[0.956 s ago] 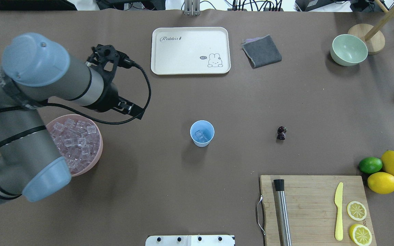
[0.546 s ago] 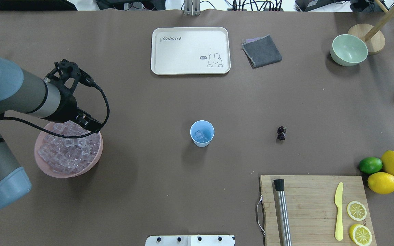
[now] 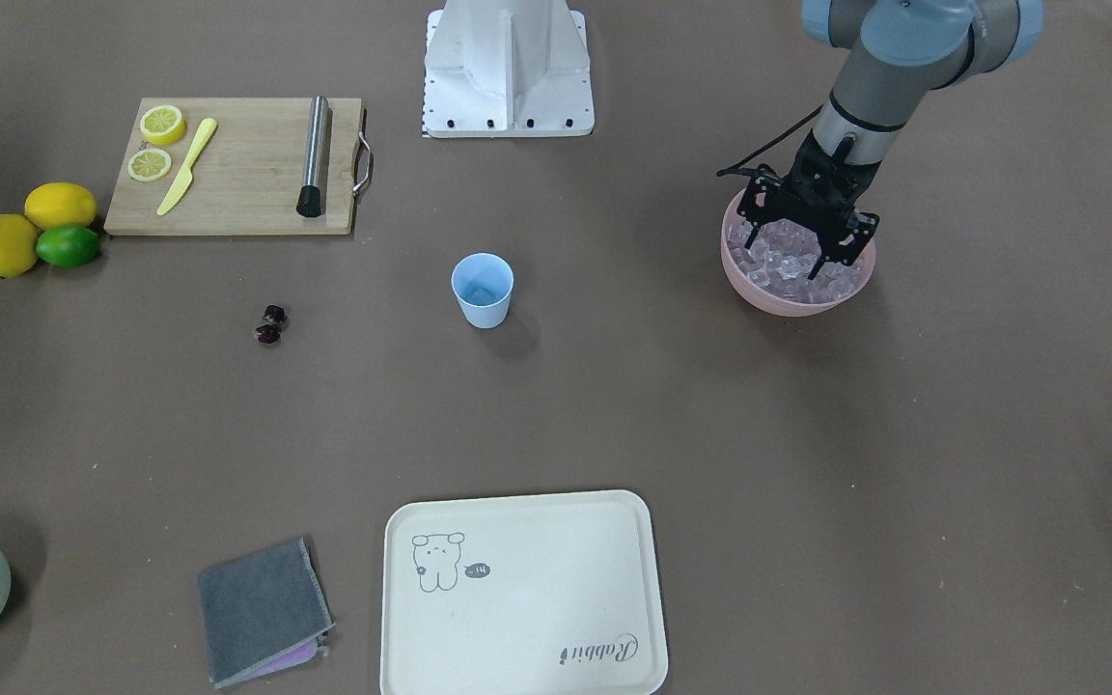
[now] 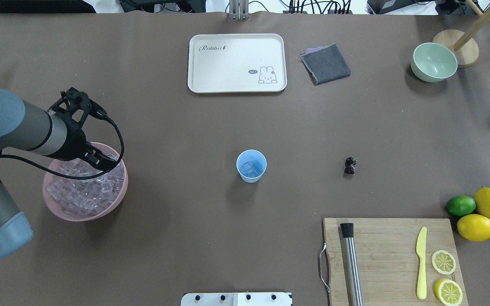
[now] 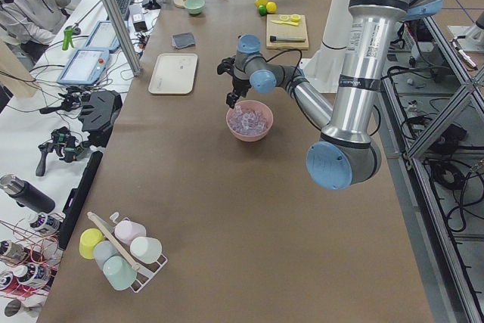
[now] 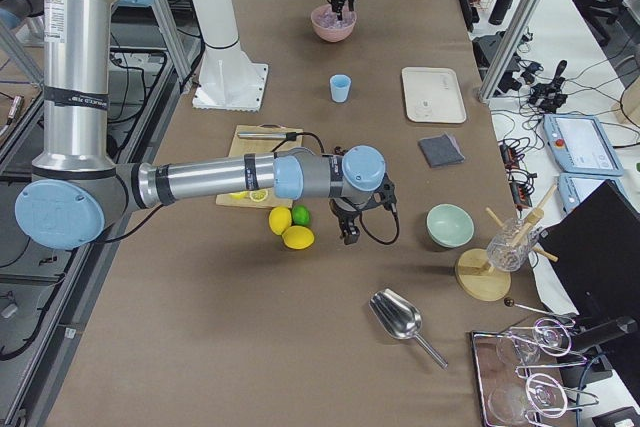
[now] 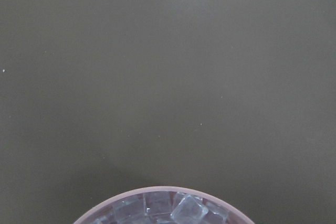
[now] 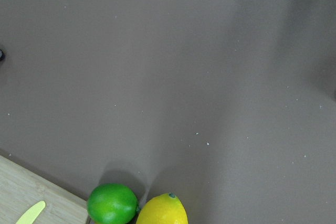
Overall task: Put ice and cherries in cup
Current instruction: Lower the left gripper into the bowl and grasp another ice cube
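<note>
My left gripper (image 3: 788,251) hangs wide open, gripping nothing, tips at the ice (image 3: 841,280) inside the pink bowl (image 3: 778,301). The cup (image 3: 482,290) stands well apart, the cherries (image 3: 270,324) beyond it. The right gripper (image 6: 349,232): I cannot tell.

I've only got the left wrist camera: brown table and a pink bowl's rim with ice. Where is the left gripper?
Observer: The left gripper hangs open over the pink bowl, tips down at the ice.
Operator: Anything in the cup?
Observer: The cup holds at least one clear cube.
Operator: And the cherries?
Observer: The cherries lie on the table, apart from the cup, on the robot's right side of it.
</note>
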